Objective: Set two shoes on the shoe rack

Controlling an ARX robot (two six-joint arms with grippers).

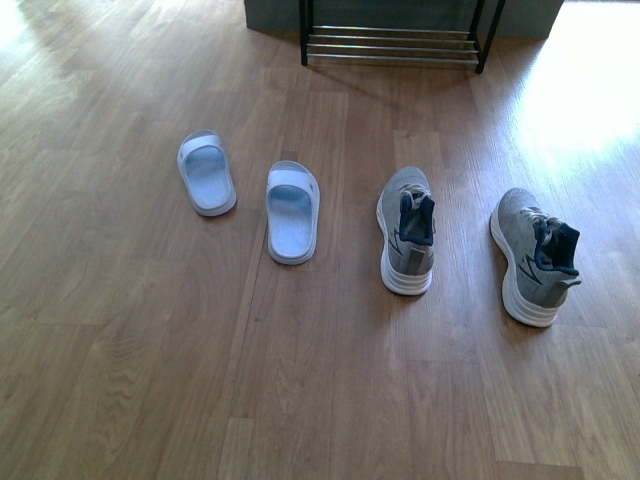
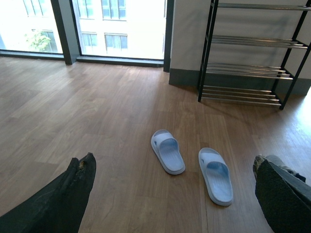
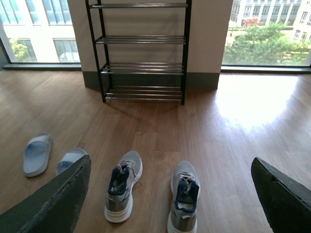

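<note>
Two grey sneakers with navy collars stand side by side on the wood floor, toes toward the rack: one shoe [image 1: 407, 240] in the middle and the other shoe [image 1: 533, 255] to its right. The shoe rack [image 1: 392, 45], black frame with chrome rods, stands against the far wall. Neither arm appears in the front view. My right gripper [image 3: 170, 162] hangs open above and behind both shoes [image 3: 124, 191] [image 3: 183, 201], touching neither. Open too, my left gripper [image 2: 173, 159] hovers behind the slippers, and only a sliver of a sneaker [image 2: 282, 162] shows past one finger.
Two pale blue slippers [image 1: 206, 172] [image 1: 291, 211] lie left of the sneakers. Bare wood floor runs between the footwear and the rack [image 3: 143, 51]. Tall windows flank the wall behind it, and sun glare falls on the floor at the right.
</note>
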